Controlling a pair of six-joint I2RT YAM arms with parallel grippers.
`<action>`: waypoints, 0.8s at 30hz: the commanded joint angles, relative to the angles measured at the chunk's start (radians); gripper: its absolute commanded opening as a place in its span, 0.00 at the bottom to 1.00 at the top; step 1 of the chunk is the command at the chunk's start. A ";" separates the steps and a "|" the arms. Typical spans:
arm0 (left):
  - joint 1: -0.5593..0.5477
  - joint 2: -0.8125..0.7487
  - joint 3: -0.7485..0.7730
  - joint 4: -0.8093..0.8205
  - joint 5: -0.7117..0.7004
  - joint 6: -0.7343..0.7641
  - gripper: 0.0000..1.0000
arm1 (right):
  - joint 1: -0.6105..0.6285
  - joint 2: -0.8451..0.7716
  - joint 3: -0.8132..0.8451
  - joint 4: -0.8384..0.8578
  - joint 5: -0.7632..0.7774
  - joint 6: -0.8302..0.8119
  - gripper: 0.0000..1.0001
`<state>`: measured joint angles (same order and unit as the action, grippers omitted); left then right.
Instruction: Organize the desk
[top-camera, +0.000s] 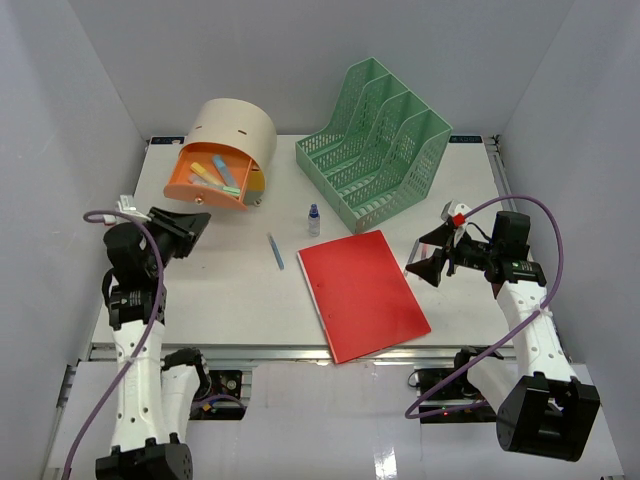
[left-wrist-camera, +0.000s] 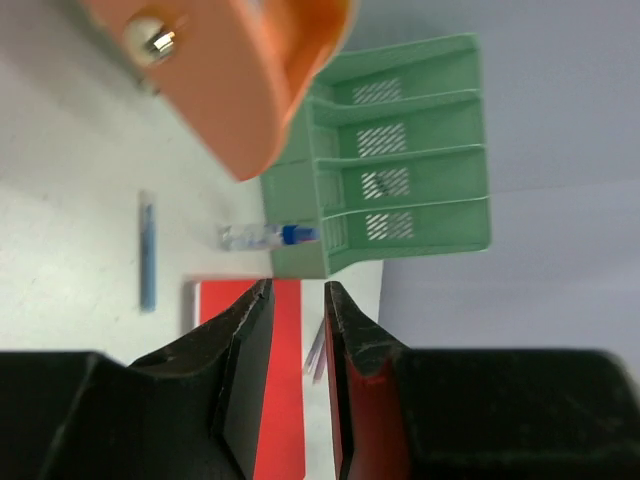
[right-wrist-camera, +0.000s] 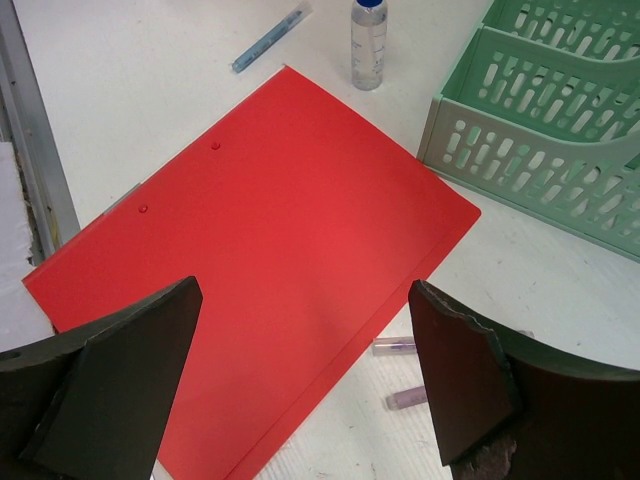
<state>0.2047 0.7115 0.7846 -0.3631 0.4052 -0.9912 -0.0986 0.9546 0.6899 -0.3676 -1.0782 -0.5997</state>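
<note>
desk (top-camera: 230, 290) lying under both arms, items scattered across it.
right gripper (top-camera: 436, 255) hovering just right of red folder (top-camera: 362, 293), fingers spread wide, holding nothing.
left gripper (top-camera: 190, 228) sitting near orange drawer (top-camera: 208, 180), fingers nearly closed, empty.
step in hand judged: left arm moving near open drawer, right arm still by folder.
next move calling for edge grasp, then filing into green rack (top-camera: 378, 143) beyond.

I see the desk (top-camera: 230, 290) carrying a red folder (top-camera: 363, 293), green rack (top-camera: 377, 140), pen (top-camera: 276, 251), small bottle (top-camera: 314, 220) and drawer box (top-camera: 224, 152).
</note>
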 joint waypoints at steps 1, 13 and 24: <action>0.001 0.000 -0.161 0.065 0.073 -0.021 0.34 | -0.007 -0.002 -0.001 -0.002 -0.002 -0.018 0.91; 0.001 0.326 -0.066 0.169 0.018 0.056 0.19 | -0.012 0.013 0.000 -0.001 0.016 -0.022 0.91; 0.001 0.506 0.128 0.128 -0.201 0.117 0.15 | -0.013 0.017 0.002 -0.002 0.018 -0.022 0.91</action>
<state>0.2047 1.1975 0.8421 -0.2310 0.3063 -0.9123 -0.1057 0.9699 0.6899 -0.3676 -1.0537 -0.6102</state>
